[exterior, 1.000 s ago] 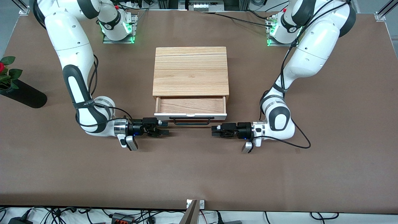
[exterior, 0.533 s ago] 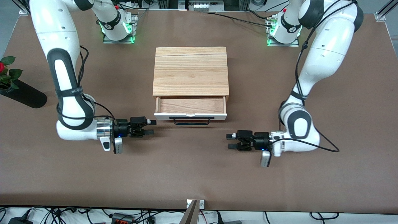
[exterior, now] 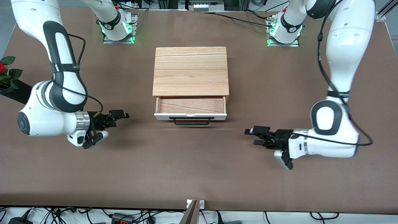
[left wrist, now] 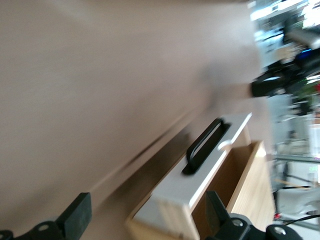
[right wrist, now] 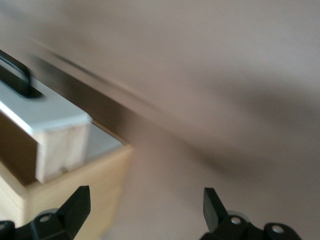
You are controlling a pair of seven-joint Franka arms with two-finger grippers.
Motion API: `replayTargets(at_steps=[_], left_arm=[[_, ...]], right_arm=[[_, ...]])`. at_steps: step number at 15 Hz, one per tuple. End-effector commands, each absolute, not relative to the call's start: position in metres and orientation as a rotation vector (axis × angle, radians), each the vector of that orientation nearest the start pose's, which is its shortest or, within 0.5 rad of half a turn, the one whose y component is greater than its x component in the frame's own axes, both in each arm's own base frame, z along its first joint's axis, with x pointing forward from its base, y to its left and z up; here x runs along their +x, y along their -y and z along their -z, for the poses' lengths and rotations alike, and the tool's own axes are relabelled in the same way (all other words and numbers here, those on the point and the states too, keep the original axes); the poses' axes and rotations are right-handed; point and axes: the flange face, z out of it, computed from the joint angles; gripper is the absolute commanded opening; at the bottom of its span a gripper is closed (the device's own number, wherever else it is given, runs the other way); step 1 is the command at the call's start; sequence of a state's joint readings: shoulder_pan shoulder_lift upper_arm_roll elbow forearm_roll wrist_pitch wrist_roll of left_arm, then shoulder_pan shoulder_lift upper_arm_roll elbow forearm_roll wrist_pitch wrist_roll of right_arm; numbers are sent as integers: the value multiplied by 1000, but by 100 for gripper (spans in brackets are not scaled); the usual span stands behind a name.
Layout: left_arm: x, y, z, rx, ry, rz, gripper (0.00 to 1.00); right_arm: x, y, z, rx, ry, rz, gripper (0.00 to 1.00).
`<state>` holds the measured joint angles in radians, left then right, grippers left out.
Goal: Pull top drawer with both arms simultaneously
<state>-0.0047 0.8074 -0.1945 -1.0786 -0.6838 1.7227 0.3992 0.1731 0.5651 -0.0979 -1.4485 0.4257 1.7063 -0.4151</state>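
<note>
Both grippers, left gripper (exterior: 252, 137) and right gripper (exterior: 119, 117), are held spread and empty beside the part-open top drawer (exterior: 190, 116), whose protruding front could be clipped by an inward swing.

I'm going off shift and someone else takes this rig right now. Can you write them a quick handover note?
Left gripper: open, empty, over bare table toward the left arm's end, clear of the handle.
Right gripper: open, empty, over bare table toward the right arm's end, also clear of the handle.
Top drawer: pulled partly out of the cabinet, wood bottom showing, nothing visible inside; black handle free.
Done: the drawer is open and neither arm touches it.
Left: probably nothing but parking the arms; pull further only if a wider opening is wanted.
</note>
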Motion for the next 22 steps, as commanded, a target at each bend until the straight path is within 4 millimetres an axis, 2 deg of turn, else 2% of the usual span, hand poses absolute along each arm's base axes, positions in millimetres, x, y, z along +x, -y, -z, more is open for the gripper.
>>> replayTargets(at_steps=[1,3,5,6,7,8,9,11,13,14,15,16,17,20,22], left_arm=[[728,131,-401,2474,488,122,100],[714,121,-444,2687,640,127,100],[704,106,-478,2778,657,127,100],[699,99,-483,2796,654,161,100],[695,88,-491,2843,630,194,100],[687,82,-512,2908,575,190,100],[678,79,-529,2956,459,192,100],[661,74,-544,3051,189,241,100],[660,65,-554,3156,129,214,100],[655,67,-562,3182,113,209,100],[644,66,-579,3193,47,212,100],[638,67,-589,3190,-26,202,100],[637,65,-593,3187,-64,190,100],[630,65,-601,3164,-64,180,100],[630,67,-592,3158,-60,195,100]], right_arm=[[647,-81,-405,-2887,399,-438,100],[628,-68,-451,-3026,310,-500,100],[611,-56,-492,-3098,242,-512,100],[608,-52,-509,-3119,241,-503,100],[605,-42,-538,-3140,238,-491,100],[604,-35,-567,-3154,203,-458,100],[608,-27,-581,-3137,174,-427,100],[606,-12,-583,-3069,131,-444,100],[609,-2,-580,-3086,107,-455,100],[610,3,-578,-3102,93,-456,100],[606,18,-577,-3107,42,-465,100],[599,36,-575,-3087,-4,-473,100],[589,42,-576,-3090,-17,-433,100],[549,40,-573,-3141,8,-222,100],[529,42,-578,-3149,9,-119,100]])
